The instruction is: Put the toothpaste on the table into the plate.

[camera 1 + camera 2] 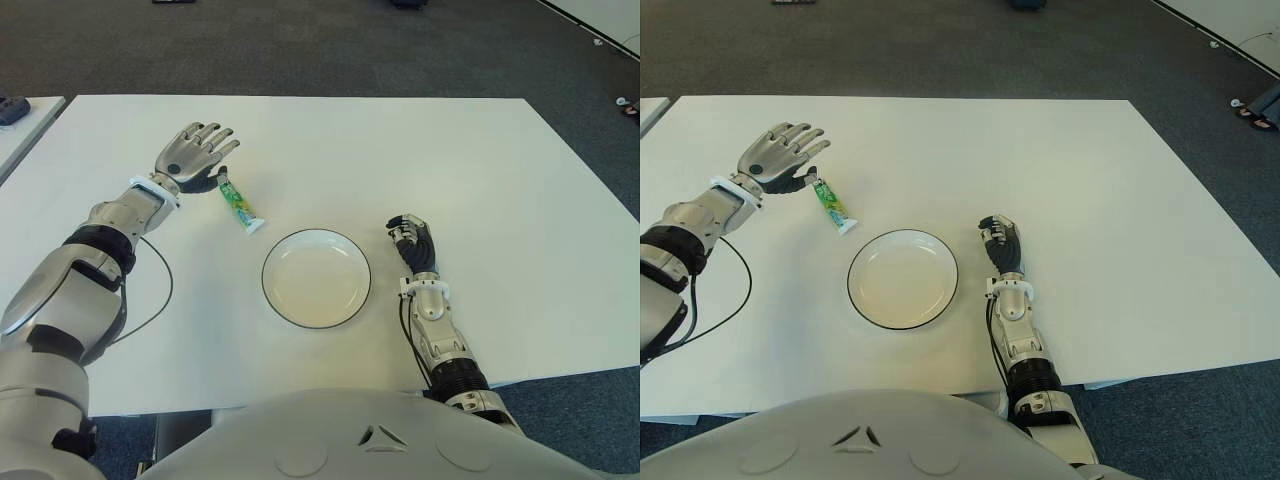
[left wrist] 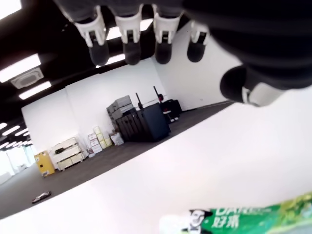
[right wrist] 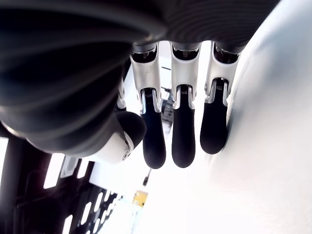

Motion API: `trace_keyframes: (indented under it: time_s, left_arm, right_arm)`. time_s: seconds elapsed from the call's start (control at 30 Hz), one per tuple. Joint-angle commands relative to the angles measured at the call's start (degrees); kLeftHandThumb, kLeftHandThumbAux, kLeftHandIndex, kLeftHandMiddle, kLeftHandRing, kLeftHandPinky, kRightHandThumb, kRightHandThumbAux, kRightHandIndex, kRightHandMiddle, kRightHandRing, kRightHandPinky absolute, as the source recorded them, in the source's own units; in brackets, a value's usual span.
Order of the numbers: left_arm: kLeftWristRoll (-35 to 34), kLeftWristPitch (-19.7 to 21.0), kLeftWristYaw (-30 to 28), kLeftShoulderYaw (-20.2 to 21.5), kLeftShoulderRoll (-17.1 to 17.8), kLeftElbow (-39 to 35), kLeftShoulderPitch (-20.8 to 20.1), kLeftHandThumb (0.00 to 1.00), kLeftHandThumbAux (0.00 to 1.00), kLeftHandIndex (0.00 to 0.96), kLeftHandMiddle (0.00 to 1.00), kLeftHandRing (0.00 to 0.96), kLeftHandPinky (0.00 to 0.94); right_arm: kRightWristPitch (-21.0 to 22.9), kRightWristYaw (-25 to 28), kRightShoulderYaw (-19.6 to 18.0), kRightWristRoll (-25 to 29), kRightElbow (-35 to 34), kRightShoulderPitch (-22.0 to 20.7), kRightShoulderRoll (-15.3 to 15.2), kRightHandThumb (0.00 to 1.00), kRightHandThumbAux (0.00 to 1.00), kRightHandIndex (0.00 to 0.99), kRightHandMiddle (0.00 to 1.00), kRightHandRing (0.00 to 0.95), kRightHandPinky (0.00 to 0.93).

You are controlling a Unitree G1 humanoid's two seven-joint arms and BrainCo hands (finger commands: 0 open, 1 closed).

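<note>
Toothpaste (image 1: 240,206) on table (image 1: 480,170), ungrasped; left robot hand (image 1: 192,152) spread beside it: lower, pinch mid-tube, carry to plate (image 1: 316,278). Right robot hand (image 1: 414,244) idle right of plate, fingers loosely bent.

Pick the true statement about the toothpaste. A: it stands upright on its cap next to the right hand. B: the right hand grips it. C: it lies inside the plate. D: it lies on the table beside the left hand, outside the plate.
D: the toothpaste lies flat on the table, just by the open left hand and apart from the plate, which holds nothing; the right hand holds nothing.
</note>
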Motion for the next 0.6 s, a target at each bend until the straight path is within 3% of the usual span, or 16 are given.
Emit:
trace_keyframes:
  time_s: [0.03,0.3,0.6]
  left_arm:
    - [4.12,-0.91,2.51,-4.92,0.77,2.89,-2.71,0.623,0.273,0.000,0.009,0.000,0.001]
    - [9.76,-3.67,4.81,-12.62,2.68,3.79,-5.12,0.578,0.286,0.000,0.017,0.001,0.000]
    - [12.03,-6.09,6.10,-16.80,4.14,3.35,-6.38,0.536,0.377,0.000,0.028,0.009,0.002]
  right_arm:
    - [0.50,0.32,-0.03,0.49,0.84,0.28,0.23,0.705,0.738,0.418,0.457,0.463,0.484]
    - [-0.12,0.21,-0.18,0.69,0.75,0.43,0.23,0.707,0.737,0.419,0.457,0.465,0.485]
    - [-0.16,0.35,-0.43,0.99,0.65,0.50,0.34,0.710,0.737,0.419,0.459,0.466,0.486]
